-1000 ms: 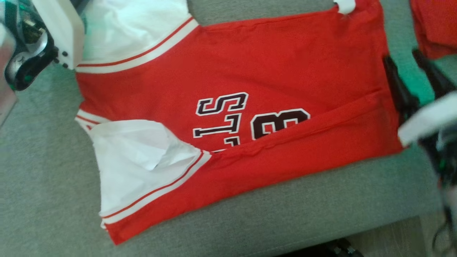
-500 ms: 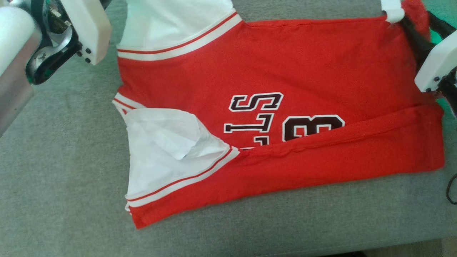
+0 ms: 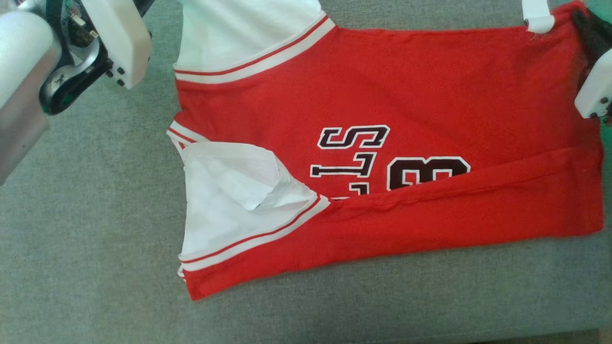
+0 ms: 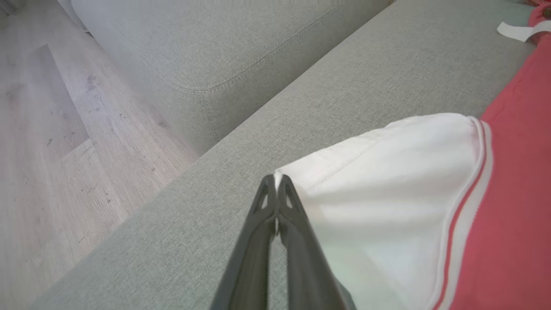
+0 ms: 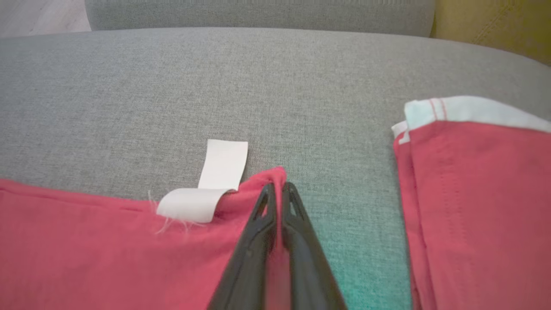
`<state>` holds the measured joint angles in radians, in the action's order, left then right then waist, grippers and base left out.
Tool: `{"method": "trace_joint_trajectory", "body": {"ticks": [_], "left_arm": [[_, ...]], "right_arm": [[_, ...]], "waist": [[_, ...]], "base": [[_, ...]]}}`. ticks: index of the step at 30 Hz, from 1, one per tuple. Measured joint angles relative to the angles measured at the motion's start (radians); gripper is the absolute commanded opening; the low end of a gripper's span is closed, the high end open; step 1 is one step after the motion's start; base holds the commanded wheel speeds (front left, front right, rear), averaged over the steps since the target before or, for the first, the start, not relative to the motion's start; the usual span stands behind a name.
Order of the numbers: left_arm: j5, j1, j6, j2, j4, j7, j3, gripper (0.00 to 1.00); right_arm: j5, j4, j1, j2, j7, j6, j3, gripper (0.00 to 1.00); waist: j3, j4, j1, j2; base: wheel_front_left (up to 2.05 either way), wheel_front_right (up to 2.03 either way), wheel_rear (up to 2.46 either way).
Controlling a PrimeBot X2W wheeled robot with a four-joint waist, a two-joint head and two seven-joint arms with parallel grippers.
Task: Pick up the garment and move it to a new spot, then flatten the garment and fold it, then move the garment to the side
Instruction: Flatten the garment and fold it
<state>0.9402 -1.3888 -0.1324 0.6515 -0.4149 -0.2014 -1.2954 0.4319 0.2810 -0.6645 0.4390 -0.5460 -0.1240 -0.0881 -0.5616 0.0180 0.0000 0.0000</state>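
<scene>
The left gripper (image 4: 275, 180) is clamped tight on a white corner of the garment (image 4: 387, 181), the right gripper (image 5: 279, 189) on a red corner. The left wrist (image 3: 119, 43) enters the head view at upper left, the right wrist (image 3: 595, 91) at the right edge.

Grey fabric sofa seat (image 3: 71, 248) in front of me carries everything. Red garment (image 3: 430, 91) lies flat on it, white sleeves toward my left, near edge folded up over the lettering. Its white tag (image 5: 224, 163) rests on the cushion. Second red piece (image 5: 473, 206) lies nearby, not touching.
</scene>
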Motion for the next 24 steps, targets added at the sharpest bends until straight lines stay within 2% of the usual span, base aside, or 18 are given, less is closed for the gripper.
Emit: {"method": "trace_joint_trajectory", "body": {"ticks": [6, 13, 18, 24], "left_arm": [[-0.044, -0.014, 0.000, 0.000, -0.023, 0.081, -0.014, 0.00], [-0.079, -0.043, 0.000, -0.012, -0.084, 0.229, -0.021, 0.00], [-0.052, -0.060, 0.000, -0.032, -0.098, 0.285, -0.020, 0.00], [-0.014, -0.026, 0.000, -0.014, -0.047, 0.321, -0.021, 0.00]], "right_arm": [[-0.010, -0.018, 0.000, 0.002, 0.004, 0.000, 0.012, 0.00], [-0.019, -0.016, -0.002, -0.009, 0.081, 0.000, 0.074, 0.00], [-0.019, -0.019, 0.000, -0.011, 0.091, 0.000, 0.101, 0.00], [-0.007, -0.067, 0.072, -0.009, 0.109, 0.000, 0.133, 0.00]], "waist": [[0.007, -0.007, 0.0000, 0.0000], [0.019, -0.019, 0.0000, 0.0000], [0.031, -0.035, 0.0000, 0.0000], [0.055, -0.058, 0.0000, 0.0000]], "base": [[0.00, 0.00, 0.00], [0.00, 0.00, 0.00], [0.00, 0.00, 0.00], [0.00, 0.00, 0.00]]}}
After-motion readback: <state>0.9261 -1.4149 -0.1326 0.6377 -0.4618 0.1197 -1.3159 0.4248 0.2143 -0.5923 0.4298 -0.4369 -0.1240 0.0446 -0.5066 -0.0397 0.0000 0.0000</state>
